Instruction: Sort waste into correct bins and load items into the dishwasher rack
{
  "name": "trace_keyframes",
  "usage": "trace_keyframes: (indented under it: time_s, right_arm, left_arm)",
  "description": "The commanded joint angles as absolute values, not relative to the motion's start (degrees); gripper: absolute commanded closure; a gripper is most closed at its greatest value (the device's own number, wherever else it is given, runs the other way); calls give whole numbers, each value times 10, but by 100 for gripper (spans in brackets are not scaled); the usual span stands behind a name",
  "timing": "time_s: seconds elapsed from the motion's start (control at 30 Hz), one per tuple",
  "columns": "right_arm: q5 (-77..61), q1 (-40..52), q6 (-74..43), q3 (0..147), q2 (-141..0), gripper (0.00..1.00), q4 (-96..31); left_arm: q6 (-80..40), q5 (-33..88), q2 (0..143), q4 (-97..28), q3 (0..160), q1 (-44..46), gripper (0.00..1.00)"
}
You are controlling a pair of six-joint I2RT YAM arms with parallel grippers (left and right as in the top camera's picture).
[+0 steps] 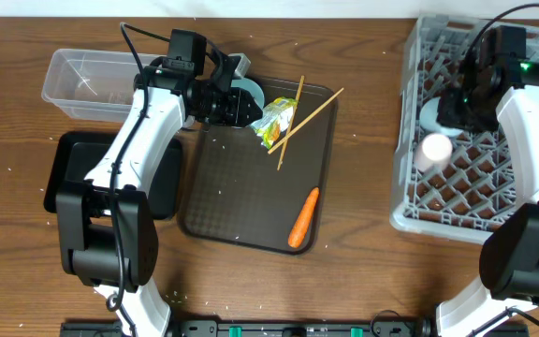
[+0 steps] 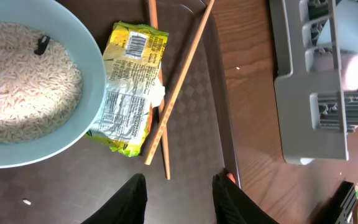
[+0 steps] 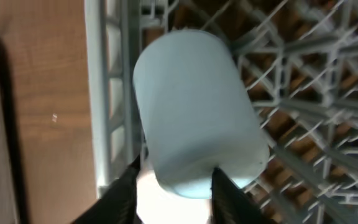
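Wrapper (image 2: 129, 87) lies ahead of the left end effector (image 2: 179, 183), a little to its right, on the brown tray (image 1: 241, 206). Its long axis runs away from the fingers, which stand apart with nothing between them. The bowl (image 2: 30, 93) sits against the wrapper's left edge and the chopsticks (image 2: 182, 81) cross its right side, so a grasp probably has to close across the short width without snagging a stick. The left arm is far nearer, and the tub (image 1: 68, 80) and black tray (image 1: 64, 178) are on its side. The right end effector (image 3: 176, 180) hovers over the rack (image 1: 410, 122) with the blue cup (image 3: 191, 106) at its fingertips. I cannot tell whether it grips the cup.
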State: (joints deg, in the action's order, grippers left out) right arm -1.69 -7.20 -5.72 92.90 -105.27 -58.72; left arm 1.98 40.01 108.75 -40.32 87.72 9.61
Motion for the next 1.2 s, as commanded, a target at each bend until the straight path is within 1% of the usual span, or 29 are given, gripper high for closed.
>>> trace_keyframes:
  time_s: [0.0, 0.27, 0.37, 0.43, 0.5, 0.57, 0.7, 0.77, 0.9, 1.17]
  right_arm:
    - [0, -68, -58, 926, -1057, 61, -558]
    - [-5, -68, -57, 926, -1057, 49, -476]
    - [-22, -68, -50, 926, -1057, 48, -447]
    - [-41, -68, -50, 926, -1057, 46, -446]
    - [-63, -68, -51, 926, -1057, 41, -453]
    - [-83, -67, -51, 926, -1057, 37, -464]
    - [-134, -64, -51, 926, -1056, 32, -490]
    - [-156, -62, -51, 926, -1056, 31, -504]
    - [-179, -57, -51, 926, -1056, 30, -526]
    - [-161, -56, -51, 926, -1056, 30, -536]
  left_arm:
    - [28, 394, 1084, -405, 872, 97, 64]
    - [28, 394, 1084, -405, 872, 97, 64]
    - [28, 394, 1084, -405, 872, 97, 64]
    - [28, 394, 1084, -405, 872, 98, 64]
    - [28, 394, 1084, -405, 872, 101, 64]
    - [28, 393, 1084, -405, 871, 105, 64]
    - [28, 363, 1084, -405, 871, 117, 64]
    - [28, 347, 1084, -405, 871, 123, 64]
    - [28, 338, 1084, -405, 871, 132, 63]
    - [28, 337, 1084, -405, 871, 135, 63]
